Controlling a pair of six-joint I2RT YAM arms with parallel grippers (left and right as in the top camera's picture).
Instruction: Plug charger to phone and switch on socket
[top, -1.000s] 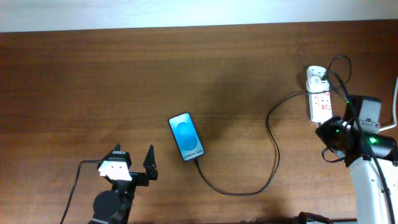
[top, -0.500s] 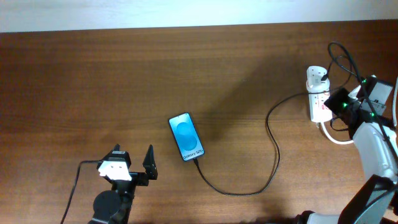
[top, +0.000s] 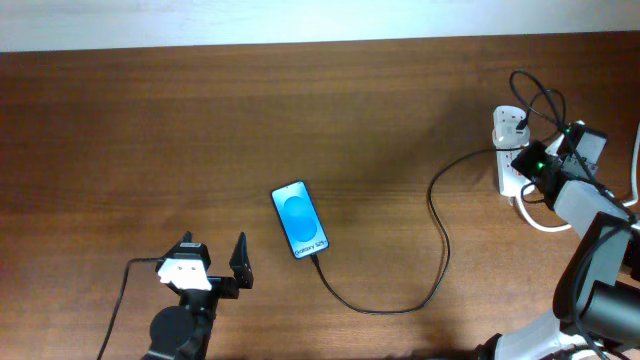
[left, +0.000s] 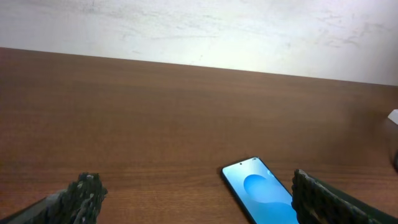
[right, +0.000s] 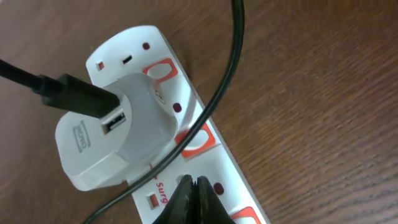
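The phone (top: 299, 220) lies face up mid-table, blue screen lit, and shows in the left wrist view (left: 261, 198). The black charger cable (top: 440, 240) runs from the phone's near end in a loop to the white plug adapter (top: 509, 122), which sits in the white socket strip (top: 512, 170). In the right wrist view the adapter (right: 115, 140) is plugged into the strip (right: 205, 162), cable (right: 217, 87) across it. My right gripper (right: 193, 185) is shut, tips just above the strip beside a small red switch (right: 151, 200). My left gripper (top: 213, 263) is open and empty, left of the phone's near end.
A thick white cord (top: 545, 222) curves off the strip's near end by my right arm. A pale wall (top: 300, 20) borders the table's far edge. Bare brown wood (top: 200, 130) lies between the phone and the far edge.
My right arm has swung down and forward from the near end of the strip to above it, bringing the shut tips down toward the strip. The left arm has not moved.
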